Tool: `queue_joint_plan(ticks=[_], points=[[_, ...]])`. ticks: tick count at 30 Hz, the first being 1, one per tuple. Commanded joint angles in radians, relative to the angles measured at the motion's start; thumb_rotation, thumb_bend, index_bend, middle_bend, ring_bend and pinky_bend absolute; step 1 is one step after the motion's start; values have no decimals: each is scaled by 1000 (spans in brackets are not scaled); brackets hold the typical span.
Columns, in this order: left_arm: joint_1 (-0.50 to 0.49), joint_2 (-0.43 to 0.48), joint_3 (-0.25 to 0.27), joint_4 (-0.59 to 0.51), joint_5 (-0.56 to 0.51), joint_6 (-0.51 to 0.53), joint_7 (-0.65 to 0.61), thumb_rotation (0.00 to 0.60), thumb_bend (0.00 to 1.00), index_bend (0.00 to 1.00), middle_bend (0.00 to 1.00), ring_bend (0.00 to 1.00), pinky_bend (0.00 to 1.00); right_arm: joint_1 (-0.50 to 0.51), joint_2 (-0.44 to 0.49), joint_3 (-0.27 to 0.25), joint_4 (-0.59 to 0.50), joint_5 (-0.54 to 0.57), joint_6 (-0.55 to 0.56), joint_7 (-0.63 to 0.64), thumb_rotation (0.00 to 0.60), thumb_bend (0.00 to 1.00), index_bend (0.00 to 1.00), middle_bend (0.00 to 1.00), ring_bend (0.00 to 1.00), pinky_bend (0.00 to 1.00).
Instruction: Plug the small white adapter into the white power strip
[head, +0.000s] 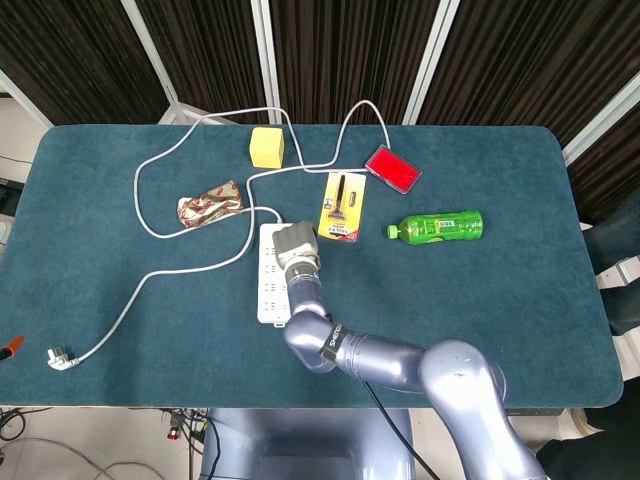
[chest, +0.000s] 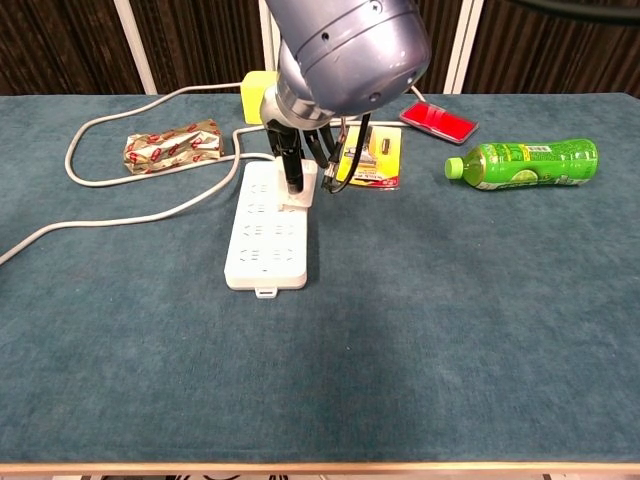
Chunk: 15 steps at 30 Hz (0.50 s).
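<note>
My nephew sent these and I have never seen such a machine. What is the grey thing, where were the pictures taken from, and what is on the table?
The grey thing is a robot arm; its right hand presses a small white adapter onto a white power strip. One picture looks down from its head, the other forward from its chest. On the blue table lie a green bottle, a red case, a yellow block, a yellow razor pack and a snack wrapper.
</note>
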Motion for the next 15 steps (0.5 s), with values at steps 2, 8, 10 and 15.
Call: queue_joint_plan(ticks=[2,8,10,15], points=[[1,0,1,0,2,1,-1,600,84,181,0,0,0,-2,-5,4,1,-2,2,-7,600,466,741,657,616,305],[1,2,-1,2,-2,0,-3,600,84,181,0,0,0,-7,-15,9,12,-8,6,-17,600,466,741,657,616,305],[1,2,-1,2,-2,0,-3,600,84,181,0,0,0,-8,-16,12,14,-10,6,-21,600,466,741,658,616,305],[1,1,-1,2,-3,0,-1,600,84,181,0,0,0,-12,-20,18,18,-15,5,-26,600,466,742,658,616,305]])
